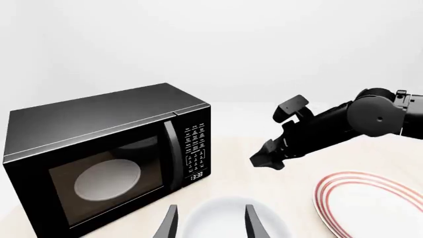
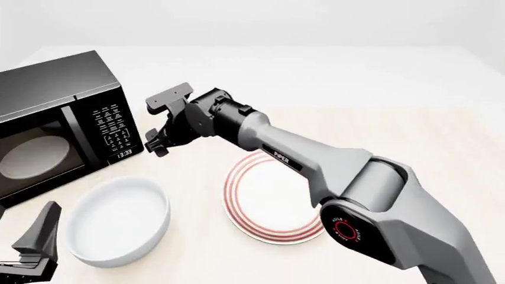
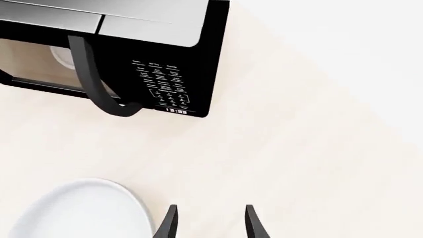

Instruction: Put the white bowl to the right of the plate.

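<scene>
Flanking the white bowl (image 2: 118, 220): black microwave (image 2: 55, 124) left, plate (image 2: 272, 201) right.

Right arm (image 2: 316, 163): grey links, black wrist, black "PIPER" lettering, red ring on black joint cap; black pincer (image 2: 158, 144)

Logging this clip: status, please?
Both pincers open, empty: left low beside the bowl, right near the microwave. Bowl left of plate. Right arm crosses above the plate.

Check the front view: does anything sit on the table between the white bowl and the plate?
No. The front view shows only a bare strip of table between the white bowl and the plate; the right arm passes above the plate, not between them.
</scene>
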`<act>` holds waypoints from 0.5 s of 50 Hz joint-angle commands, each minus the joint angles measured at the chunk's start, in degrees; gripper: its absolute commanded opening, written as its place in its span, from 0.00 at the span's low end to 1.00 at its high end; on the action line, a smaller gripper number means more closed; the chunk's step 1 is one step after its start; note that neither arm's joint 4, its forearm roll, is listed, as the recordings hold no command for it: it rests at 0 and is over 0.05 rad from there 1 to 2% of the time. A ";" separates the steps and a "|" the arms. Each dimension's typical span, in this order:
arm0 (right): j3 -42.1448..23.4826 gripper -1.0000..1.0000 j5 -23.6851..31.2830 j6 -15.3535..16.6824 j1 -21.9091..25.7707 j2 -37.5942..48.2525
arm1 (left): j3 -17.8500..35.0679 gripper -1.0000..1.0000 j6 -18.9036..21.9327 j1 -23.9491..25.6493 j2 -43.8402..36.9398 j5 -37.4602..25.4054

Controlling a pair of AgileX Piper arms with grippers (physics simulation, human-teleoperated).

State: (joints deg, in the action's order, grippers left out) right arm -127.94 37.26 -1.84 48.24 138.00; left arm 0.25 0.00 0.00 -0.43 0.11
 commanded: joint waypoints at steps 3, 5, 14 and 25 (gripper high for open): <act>-1.73 1.00 1.70 -1.05 1.79 2.98 | 0.00 1.00 0.00 0.00 0.00 0.00; -0.91 1.00 1.23 -0.71 2.08 2.92 | 0.00 1.00 0.00 0.00 0.00 0.00; 1.18 1.00 0.09 -2.43 4.26 2.92 | 0.00 1.00 0.00 0.00 0.00 0.00; 4.08 1.00 -1.56 -3.70 6.81 2.30 | 0.00 1.00 0.00 0.00 0.00 0.00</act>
State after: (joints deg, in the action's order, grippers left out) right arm -126.03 36.89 -4.47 52.95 140.59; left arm 0.25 0.00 0.00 -0.43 0.11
